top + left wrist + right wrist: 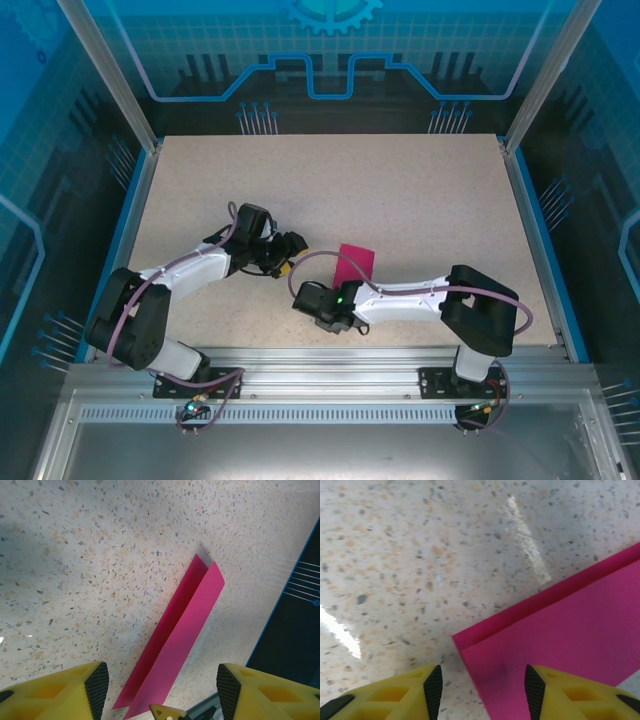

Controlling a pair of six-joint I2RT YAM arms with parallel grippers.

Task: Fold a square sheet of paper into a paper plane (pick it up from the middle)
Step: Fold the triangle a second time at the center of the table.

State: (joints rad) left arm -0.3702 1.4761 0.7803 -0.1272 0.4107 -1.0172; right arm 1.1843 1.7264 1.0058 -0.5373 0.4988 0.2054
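**Desk:** Where is the paper?

**Photographer:** The magenta-pink sheet of paper (357, 262), folded lengthwise into a narrow two-layer strip, lies on the speckled beige tabletop (400, 190). It sits toward the front of the table, just beside the ends of both arms. The upper layer is slightly offset from the lower one, so a thin band of the lower layer shows along one long edge.

**Desk:** And the left gripper?

**Photographer:** The left gripper (162, 690) hangs over bare tabletop to the left of the sheet. Its yellow fingers (70, 692), tipped with black pads, are spread wide. In its wrist view, one short end of the sheet shows in the gap between them, and neither pad is seen touching it. The rest of the sheet runs away from the gripper across the tabletop.

**Desk:** The right one?

**Photographer:** The right gripper (483, 690) is low over a corner of the sheet, with its jaws also parted. The corner falls in the gap between them. The finger on the right of the wrist view is over pink paper, and the other is over bare tabletop. Whether either finger touches the surface cannot be told. Nothing is pinched.
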